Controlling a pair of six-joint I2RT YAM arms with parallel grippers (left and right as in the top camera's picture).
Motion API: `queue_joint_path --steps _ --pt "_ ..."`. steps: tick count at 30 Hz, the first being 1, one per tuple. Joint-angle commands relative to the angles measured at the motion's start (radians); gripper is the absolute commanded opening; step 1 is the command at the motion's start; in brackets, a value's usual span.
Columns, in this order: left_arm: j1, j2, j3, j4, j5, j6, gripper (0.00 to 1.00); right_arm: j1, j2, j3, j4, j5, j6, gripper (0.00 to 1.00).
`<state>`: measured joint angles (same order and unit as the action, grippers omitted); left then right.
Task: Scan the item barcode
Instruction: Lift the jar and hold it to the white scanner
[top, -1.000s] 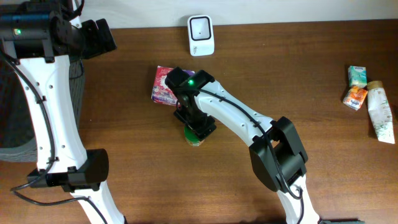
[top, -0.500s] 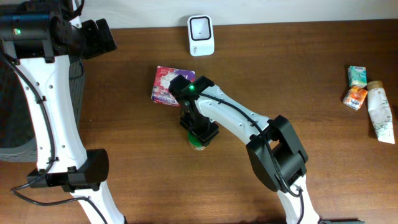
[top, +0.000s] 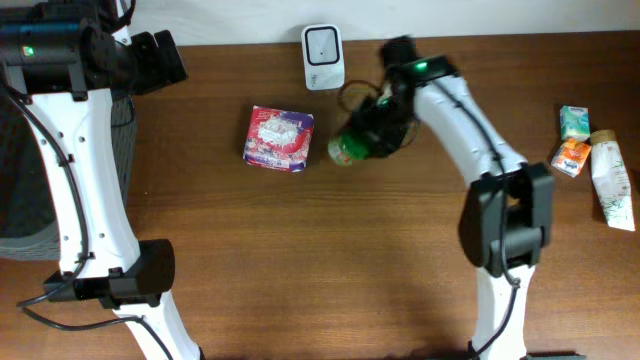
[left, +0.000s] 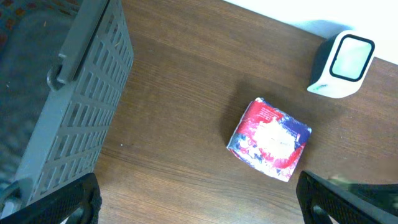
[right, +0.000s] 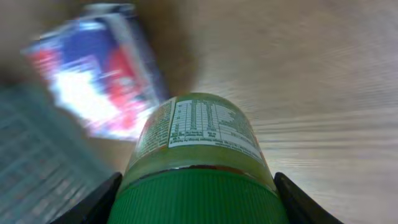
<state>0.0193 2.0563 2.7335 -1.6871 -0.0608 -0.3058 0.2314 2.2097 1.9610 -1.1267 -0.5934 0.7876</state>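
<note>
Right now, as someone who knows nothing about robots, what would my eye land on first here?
The green bottle stands out most: the right gripper holds it close to the white scanner at the table's far edge. Next comes the red and blue packet, lying on the wooden table just left of the bottle.

Green bottle (top: 347, 150) in right gripper (top: 373, 134), near scanner (top: 323, 57).
</note>
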Motion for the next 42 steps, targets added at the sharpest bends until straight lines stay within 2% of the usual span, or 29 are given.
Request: queue_joint_path --steps 1,6,9,30,31,33,36,38,40,42 --pt "0.003 -0.019 0.010 -0.001 -0.007 0.008 0.99 -0.092 -0.048 0.026 0.005 -0.403 -0.155 0.51" --pt "0.003 -0.019 0.010 -0.001 -0.007 0.008 0.99 -0.190 -0.047 0.026 0.126 -0.710 -0.151 0.51" --pt "0.003 -0.019 0.010 -0.001 -0.008 0.008 0.99 -0.198 -0.048 0.026 0.140 -0.796 -0.151 0.51" --pt "0.003 -0.019 0.010 -0.001 -0.007 0.008 0.99 -0.159 -0.047 0.026 0.219 -0.783 -0.143 0.51" --pt "0.003 -0.019 0.010 -0.001 -0.007 0.008 0.99 -0.159 -0.047 0.026 0.219 -0.734 -0.143 0.51" --pt "0.003 -0.019 0.010 -0.001 -0.008 0.008 0.99 -0.146 -0.047 0.026 0.219 -0.519 -0.144 0.51" --pt "0.003 -0.019 0.010 -0.001 -0.007 0.008 0.99 -0.091 -0.047 0.026 0.275 0.066 -0.144 0.51" --pt "0.003 -0.019 0.010 -0.001 -0.007 0.008 0.99 -0.053 -0.047 0.026 0.403 0.262 -0.144 0.50" --pt "0.003 -0.018 0.010 -0.001 -0.007 0.008 0.99 0.003 -0.045 0.025 0.616 0.471 -0.147 0.51" --pt "0.003 -0.019 0.010 -0.001 -0.008 0.008 0.99 0.061 -0.031 0.025 0.808 0.658 -0.244 0.51"
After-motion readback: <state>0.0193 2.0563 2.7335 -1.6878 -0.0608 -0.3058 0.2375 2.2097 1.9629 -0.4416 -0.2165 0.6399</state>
